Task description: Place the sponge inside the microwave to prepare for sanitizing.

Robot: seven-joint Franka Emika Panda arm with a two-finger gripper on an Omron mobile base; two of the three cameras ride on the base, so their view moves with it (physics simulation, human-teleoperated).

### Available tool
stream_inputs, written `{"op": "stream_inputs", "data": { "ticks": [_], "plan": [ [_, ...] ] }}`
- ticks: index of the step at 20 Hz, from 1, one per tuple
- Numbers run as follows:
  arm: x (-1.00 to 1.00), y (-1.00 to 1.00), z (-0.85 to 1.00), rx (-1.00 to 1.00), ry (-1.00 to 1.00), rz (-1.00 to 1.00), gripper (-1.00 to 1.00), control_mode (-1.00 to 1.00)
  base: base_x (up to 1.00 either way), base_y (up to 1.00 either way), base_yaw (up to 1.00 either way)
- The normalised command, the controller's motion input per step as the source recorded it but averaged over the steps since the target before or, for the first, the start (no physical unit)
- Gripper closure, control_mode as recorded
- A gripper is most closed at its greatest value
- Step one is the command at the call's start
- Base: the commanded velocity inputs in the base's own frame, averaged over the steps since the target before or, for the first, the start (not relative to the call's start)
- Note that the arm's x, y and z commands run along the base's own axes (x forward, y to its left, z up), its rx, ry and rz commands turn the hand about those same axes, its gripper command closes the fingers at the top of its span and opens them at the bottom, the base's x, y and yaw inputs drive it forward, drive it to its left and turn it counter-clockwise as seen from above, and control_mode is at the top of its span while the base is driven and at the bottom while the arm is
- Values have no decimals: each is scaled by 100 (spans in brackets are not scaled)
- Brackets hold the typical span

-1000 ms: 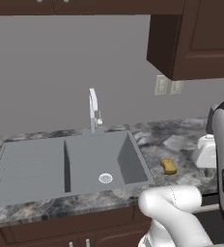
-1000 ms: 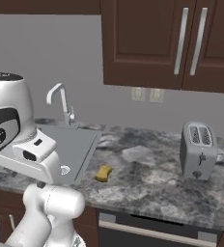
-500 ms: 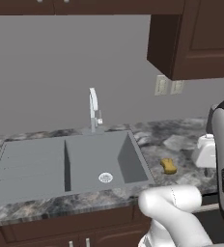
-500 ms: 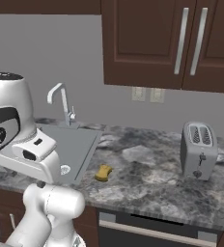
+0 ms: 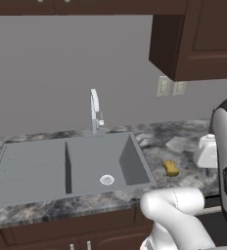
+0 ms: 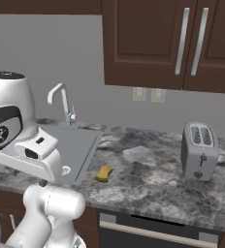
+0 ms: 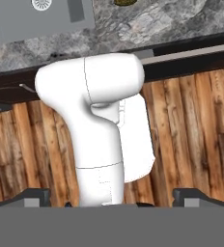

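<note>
One second of pictures gives me little change: both base views sit as they did but for a slight shift of the arm, so the base has not driven, and the arm has not swung toward the work. The small mustard-yellow, waisted sponge block (image 5: 170,168) lies where it lay, flat on the speckled grey granite countertop (image 6: 148,181), just beside the right-hand rim of the grey single-basin sink (image 5: 47,166) and well apart from the silver two-slot toaster (image 6: 200,150) further along. The curved chrome faucet (image 5: 94,110) stands behind the sink, clear of everything. My two-finger gripper (image 7: 113,200) points down over the brown plank floor (image 7: 196,125) in front of the cabinets, its dark tips spread as wide as they go and with nothing between them; in the hand view the counter edge runs along the top, and a yellowish sliver at the very top edge may be the sponge, though it is too thin to be sure. My reading is that the task has not really begun: the sponge is untouched, and the arm is folded close to its own base, not reaching. The next thing I need is to lift the hand over the counter edge and bring the spread tips down around the sponge; the trip to the microwave comes only after that.
</note>
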Motion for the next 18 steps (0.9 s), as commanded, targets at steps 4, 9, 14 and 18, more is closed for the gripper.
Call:
{"op": "stream_inputs", "data": {
  "ticks": [4, 9, 14, 18],
  "plan": [
    [35, -16, -1, 0, 0, 1, -100, -100, 0, 0, 0],
    [53, -26, -17, 0, 0, 0, -100, -100, 0, 0, 0],
    [52, -4, -52, -9, -10, 0, -100, -100, 0, 0, 0],
    [53, 0, -70, -17, -18, 0, -100, -100, 0, 0, 0]
  ]
}}
